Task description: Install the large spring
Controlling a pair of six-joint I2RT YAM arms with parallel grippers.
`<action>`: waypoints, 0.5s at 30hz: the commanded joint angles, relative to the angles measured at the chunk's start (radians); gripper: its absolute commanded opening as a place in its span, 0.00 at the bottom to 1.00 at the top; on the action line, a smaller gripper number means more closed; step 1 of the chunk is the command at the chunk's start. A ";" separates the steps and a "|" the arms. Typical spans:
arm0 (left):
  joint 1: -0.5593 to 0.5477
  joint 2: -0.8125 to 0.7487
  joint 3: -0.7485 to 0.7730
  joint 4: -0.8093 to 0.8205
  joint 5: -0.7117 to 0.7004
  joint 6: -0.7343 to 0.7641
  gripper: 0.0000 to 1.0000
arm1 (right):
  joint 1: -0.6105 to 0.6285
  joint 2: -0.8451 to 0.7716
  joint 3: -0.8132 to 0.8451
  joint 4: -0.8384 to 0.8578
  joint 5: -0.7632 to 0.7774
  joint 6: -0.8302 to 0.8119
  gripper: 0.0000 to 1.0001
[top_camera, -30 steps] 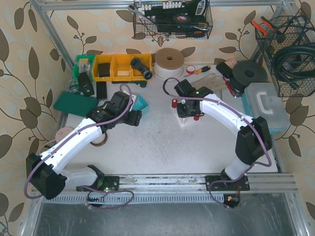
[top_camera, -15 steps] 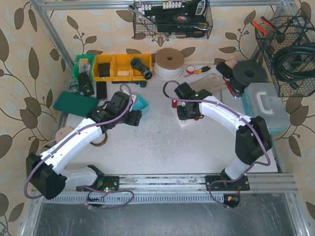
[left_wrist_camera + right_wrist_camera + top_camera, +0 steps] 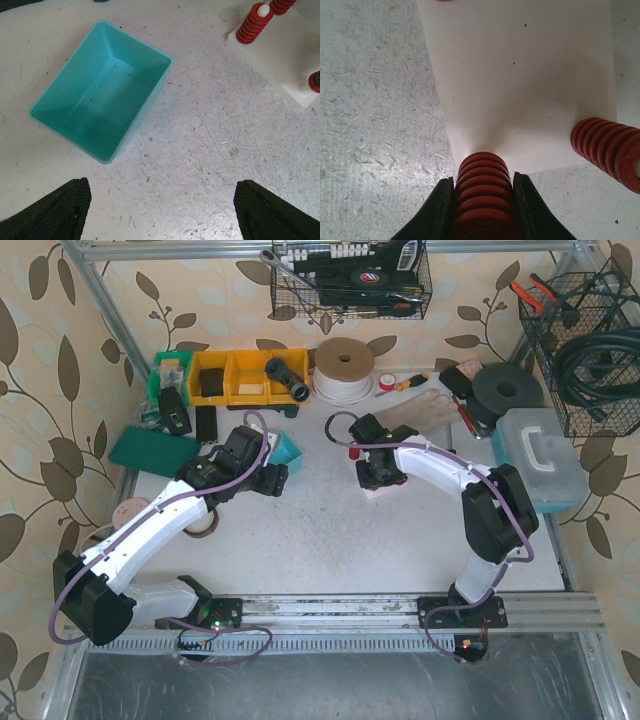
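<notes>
My right gripper (image 3: 482, 181) is shut on a large red spring (image 3: 482, 167), which stands upright at the near-left corner of the white base plate (image 3: 520, 85). Whether a peg is under it is hidden. A second red spring (image 3: 610, 152) stands at the plate's right corner. In the top view the right gripper (image 3: 378, 472) covers most of the plate (image 3: 371, 489). My left gripper (image 3: 162, 210) is open and empty above bare table, next to the empty teal bin (image 3: 100, 95). The left wrist view shows a red spring on a white peg (image 3: 252, 25) on the plate (image 3: 280, 65).
Yellow bins (image 3: 235, 378) and a roll of white cord (image 3: 343, 365) line the back. A grey toolbox (image 3: 540, 455) sits at the right, a green case (image 3: 150, 450) at the left. The teal bin (image 3: 290, 448) lies beside the left gripper (image 3: 268, 478).
My right gripper has moved down a little over the white plate with the spring in it. The left arm has not moved.
</notes>
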 commanded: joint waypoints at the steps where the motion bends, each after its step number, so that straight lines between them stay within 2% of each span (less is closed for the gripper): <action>1: 0.013 -0.002 0.033 -0.001 0.004 0.001 0.81 | -0.003 0.044 0.009 0.002 0.032 -0.012 0.13; 5: 0.013 -0.004 0.030 0.001 0.004 0.001 0.81 | -0.003 0.050 0.029 -0.020 0.040 -0.007 0.40; 7: 0.013 -0.005 0.028 0.006 0.003 -0.004 0.81 | -0.003 0.035 0.035 -0.031 0.045 -0.009 0.50; 12: 0.012 -0.036 -0.003 0.068 -0.019 -0.031 0.81 | -0.004 -0.060 0.074 -0.097 0.051 -0.013 0.61; 15: 0.013 -0.079 -0.038 0.120 -0.071 -0.044 0.85 | -0.005 -0.170 0.084 -0.120 0.052 -0.027 0.67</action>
